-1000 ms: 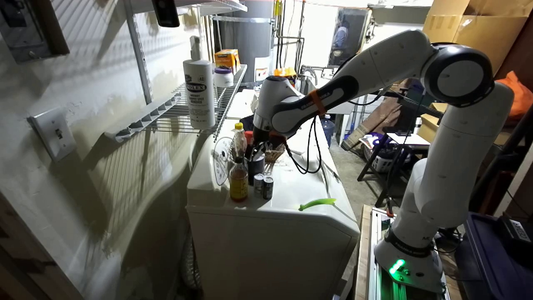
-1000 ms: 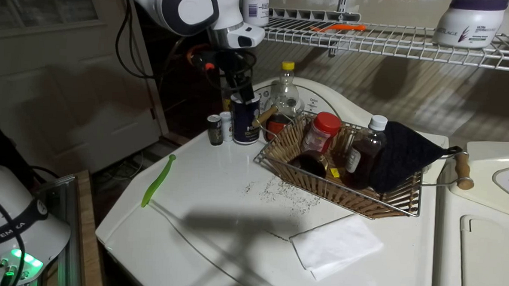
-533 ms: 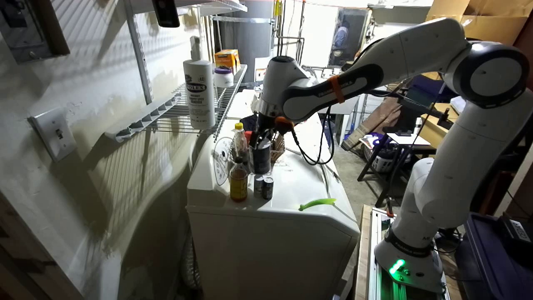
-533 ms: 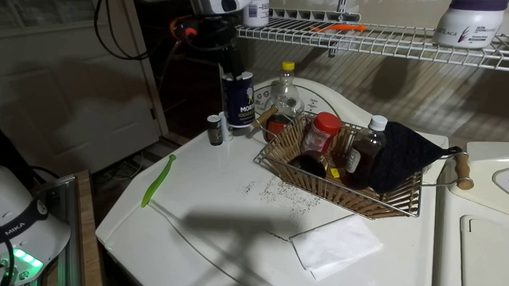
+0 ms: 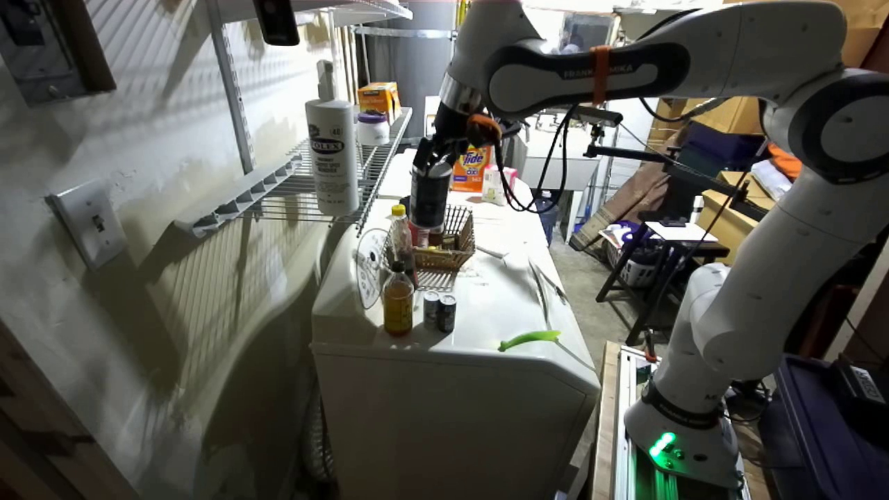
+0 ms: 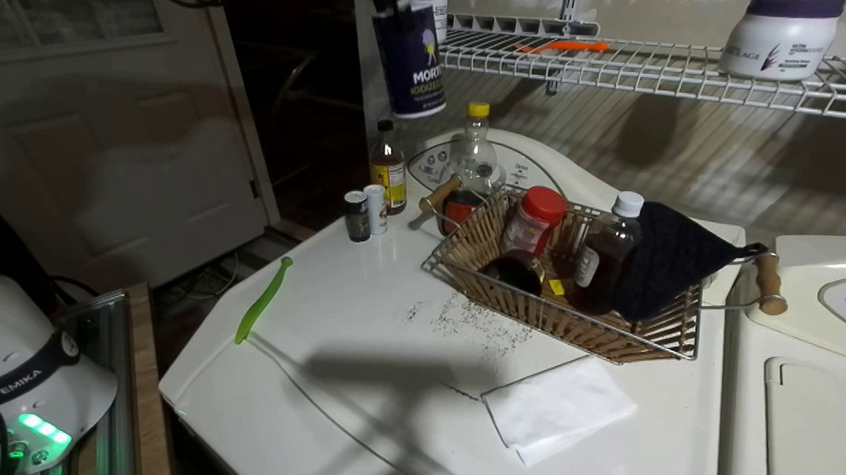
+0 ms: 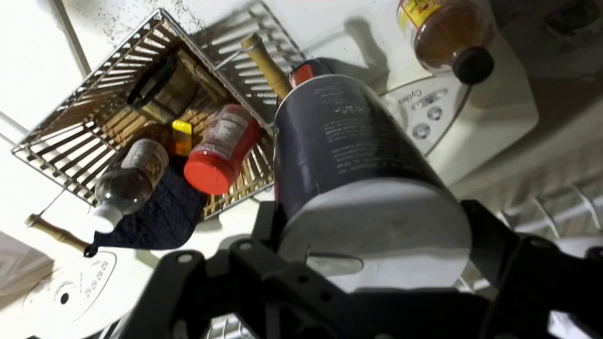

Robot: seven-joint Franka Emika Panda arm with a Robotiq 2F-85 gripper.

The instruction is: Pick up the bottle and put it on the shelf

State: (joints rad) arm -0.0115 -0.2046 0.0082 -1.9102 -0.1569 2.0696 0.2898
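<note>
The bottle is a dark blue round salt canister (image 5: 429,198) with a pale lid; it also shows in an exterior view (image 6: 412,69) and in the wrist view (image 7: 348,136). My gripper (image 5: 432,161) is shut on its top end, one black finger on each side of the lid in the wrist view (image 7: 370,212). The canister hangs in the air above the white machine top, slightly tilted. The shelf, a grey wire rack (image 6: 637,79), runs along the wall; in an exterior view the canister appears just off its left end. It also shows in an exterior view (image 5: 285,198).
A tall white bottle (image 5: 335,163), a purple-lidded jar (image 6: 781,42) and an orange item (image 6: 567,45) stand or lie on the shelf. Below are a basket (image 6: 548,318), a yellow-capped bottle (image 6: 475,150), a black-capped bottle (image 6: 390,175) and two small shakers (image 6: 357,217).
The canister stood on the machine top one second ago. My gripper has lifted it well up, and the black-capped bottle behind it is now uncovered in an exterior view.
</note>
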